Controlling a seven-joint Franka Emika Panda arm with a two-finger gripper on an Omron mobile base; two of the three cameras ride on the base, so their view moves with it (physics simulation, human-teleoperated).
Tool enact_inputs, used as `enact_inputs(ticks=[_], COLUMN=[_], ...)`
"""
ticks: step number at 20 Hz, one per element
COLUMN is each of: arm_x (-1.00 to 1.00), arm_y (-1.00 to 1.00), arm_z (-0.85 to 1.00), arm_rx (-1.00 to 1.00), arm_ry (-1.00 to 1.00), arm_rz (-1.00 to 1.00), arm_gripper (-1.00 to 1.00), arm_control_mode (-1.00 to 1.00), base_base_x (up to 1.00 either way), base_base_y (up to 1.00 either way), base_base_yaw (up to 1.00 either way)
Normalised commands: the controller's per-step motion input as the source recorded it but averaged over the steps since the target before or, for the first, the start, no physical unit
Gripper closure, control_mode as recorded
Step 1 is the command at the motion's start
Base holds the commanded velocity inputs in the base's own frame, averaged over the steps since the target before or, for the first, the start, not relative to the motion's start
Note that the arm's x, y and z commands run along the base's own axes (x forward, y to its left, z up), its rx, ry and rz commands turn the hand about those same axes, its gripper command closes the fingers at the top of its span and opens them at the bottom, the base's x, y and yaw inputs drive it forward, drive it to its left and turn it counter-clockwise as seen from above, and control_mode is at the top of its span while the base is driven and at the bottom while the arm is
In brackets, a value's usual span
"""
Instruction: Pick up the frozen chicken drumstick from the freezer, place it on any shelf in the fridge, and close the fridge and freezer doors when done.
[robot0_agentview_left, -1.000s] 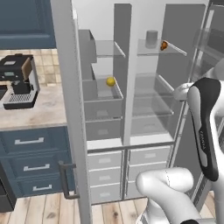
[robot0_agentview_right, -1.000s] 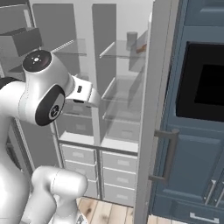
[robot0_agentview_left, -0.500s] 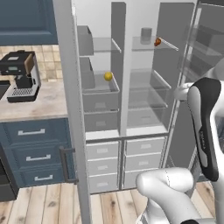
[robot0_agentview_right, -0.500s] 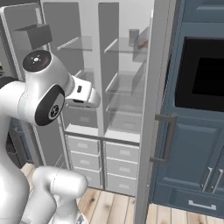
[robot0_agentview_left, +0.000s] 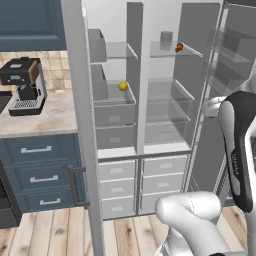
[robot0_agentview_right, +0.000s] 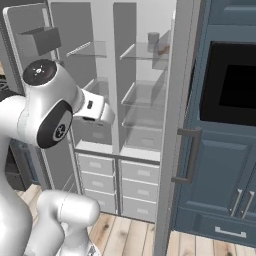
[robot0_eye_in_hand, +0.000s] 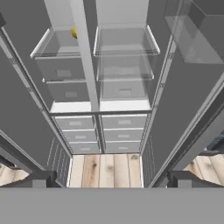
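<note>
The frozen chicken drumstick (robot0_agentview_left: 178, 47) is a tiny orange-brown lump on the top glass shelf of the unit's right-hand compartment (robot0_agentview_left: 167, 107), beside a grey cylinder (robot0_agentview_left: 166, 40). Both compartments are open and look about equally wide, so I cannot tell which is the freezer and which the fridge. The left door (robot0_agentview_left: 79, 125) stands edge-on to the left base camera. The right door (robot0_agentview_left: 227, 60) is swung out beside my arm. My gripper (robot0_eye_in_hand: 111, 179) is open and empty, well back from the shelves, facing the drawers and the floor in front.
A yellow ball (robot0_agentview_left: 123, 86) lies on a left-compartment shelf. A coffee machine (robot0_agentview_left: 24, 86) stands on the counter (robot0_agentview_left: 45, 117) to the left, over blue drawers. To the right is a blue cabinet with a dark oven (robot0_agentview_right: 232, 82). The wood floor (robot0_eye_in_hand: 107, 168) lies before the unit.
The whole picture has shifted across the earlier frames, so the base has driven. The unit and its contents have not moved. The gripper stays open.
</note>
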Motion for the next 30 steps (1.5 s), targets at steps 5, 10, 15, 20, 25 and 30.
enact_inputs(ticks=[5,10,15,20,25,30], arm_x=[-0.62,-0.98,-0.88,-0.48,0.27,0.88], arm_y=[0.04,0.88,1.00,1.00,1.00,1.00], arm_z=[0.00,0.03,0.00,-0.02,-0.13,-0.18], arm_rx=[0.01,0.03,0.00,0.00,0.00,0.00], arm_ry=[-0.06,-0.17,-0.20,-0.15,-0.09,-0.07], arm_rz=[0.00,-0.03,-0.13,-0.17,-0.29,-0.33], arm_gripper=[-1.00,-1.00,-1.00,-1.00,-1.00,-1.00], arm_control_mode=[-1.00,-1.00,-1.00,-1.00,-1.00,-1.00], base_base_x=[0.00,0.00,0.00,0.00,0.00,0.00], base_base_y=[0.00,0.00,0.00,0.00,0.00,0.00], base_base_yaw=[0.00,0.00,0.00,0.00,0.00,0.00])
